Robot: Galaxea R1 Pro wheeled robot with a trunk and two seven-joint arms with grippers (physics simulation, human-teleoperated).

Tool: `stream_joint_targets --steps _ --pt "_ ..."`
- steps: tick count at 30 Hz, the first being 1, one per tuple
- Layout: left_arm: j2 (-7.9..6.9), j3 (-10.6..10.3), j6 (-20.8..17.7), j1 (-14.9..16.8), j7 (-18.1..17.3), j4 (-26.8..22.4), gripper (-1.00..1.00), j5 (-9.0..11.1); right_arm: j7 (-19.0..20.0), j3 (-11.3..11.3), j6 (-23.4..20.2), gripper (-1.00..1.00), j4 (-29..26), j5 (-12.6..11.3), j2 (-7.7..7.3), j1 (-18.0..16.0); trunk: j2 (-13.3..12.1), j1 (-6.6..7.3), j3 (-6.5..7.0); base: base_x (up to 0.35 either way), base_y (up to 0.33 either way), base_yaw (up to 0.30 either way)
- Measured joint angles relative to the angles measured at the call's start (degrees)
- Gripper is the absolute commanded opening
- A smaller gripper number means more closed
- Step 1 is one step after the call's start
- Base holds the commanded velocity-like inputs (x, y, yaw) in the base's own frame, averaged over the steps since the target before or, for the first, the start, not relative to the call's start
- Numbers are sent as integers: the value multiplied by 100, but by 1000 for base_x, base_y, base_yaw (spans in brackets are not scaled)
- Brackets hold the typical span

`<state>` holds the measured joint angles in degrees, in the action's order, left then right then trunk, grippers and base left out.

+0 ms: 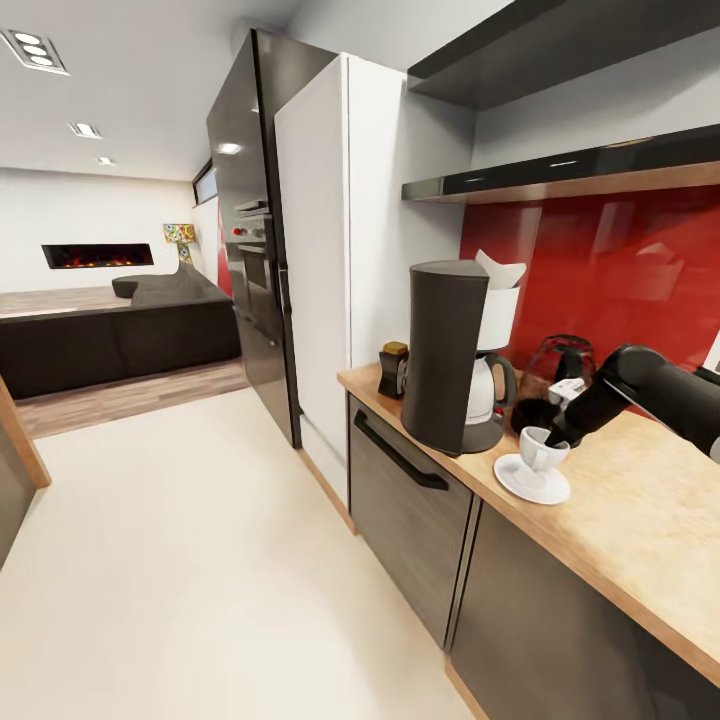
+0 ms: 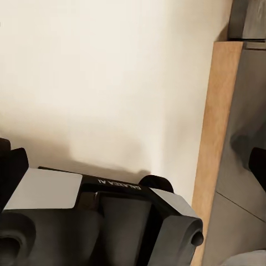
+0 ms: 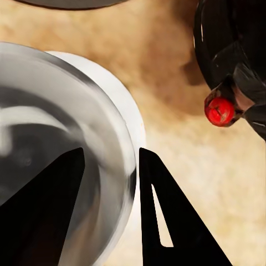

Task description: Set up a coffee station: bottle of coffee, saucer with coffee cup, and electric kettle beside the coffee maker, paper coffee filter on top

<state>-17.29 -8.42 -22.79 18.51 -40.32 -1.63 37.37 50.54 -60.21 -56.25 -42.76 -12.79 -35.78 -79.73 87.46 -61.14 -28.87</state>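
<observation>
- Running from center frame to the lower right of the head view: tan countertop (image 1: 640,520) over grey cabinet fronts (image 1: 410,500), red backsplash (image 1: 600,270) behind it.
- Black shelf (image 1: 570,175) with tan underside hangs at upper right, over the backsplash.
- White tall cabinet (image 1: 320,270) and black fridge (image 1: 245,230) stand left of the counter's end; cream floor (image 1: 200,560) fills lower left; dark sofa (image 1: 110,340) and fireplace (image 1: 97,256) sit far left.
- Coffee maker (image 1: 450,355) upright at center frame near the counter's left end, long axis vertical, carafe and handle facing right.
- Filter (image 1: 498,270) sits on top of the white basket, crumpled edge pointing up.
- Coffee jar (image 1: 393,370) upright, just left of and behind the maker.
- Kettle (image 1: 560,375) upright right of the maker, against the backsplash; red switch (image 3: 219,110) shows in the right wrist view.
- Saucer (image 1: 532,480) flat on the counter, right of and in front of the maker's base.
- Cup (image 1: 541,448) upright on the saucer, mouth up.
- Right gripper (image 1: 560,432) comes in from the right; in the wrist view its fingers (image 3: 166,216) straddle the cup rim, one inside, one outside. Narrow gap; can't tell whether they press the wall.
- Left wrist view: floor and cabinet edge; can't tell the left claw's state.
</observation>
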Motion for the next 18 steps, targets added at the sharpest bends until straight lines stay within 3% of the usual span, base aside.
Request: stream_joint_targets --steps 18 --pt "0 0 0 0 0 0 100 0 -4 -4 -4 -100 17 19 157 14 -1 0 -1 0 0 0"
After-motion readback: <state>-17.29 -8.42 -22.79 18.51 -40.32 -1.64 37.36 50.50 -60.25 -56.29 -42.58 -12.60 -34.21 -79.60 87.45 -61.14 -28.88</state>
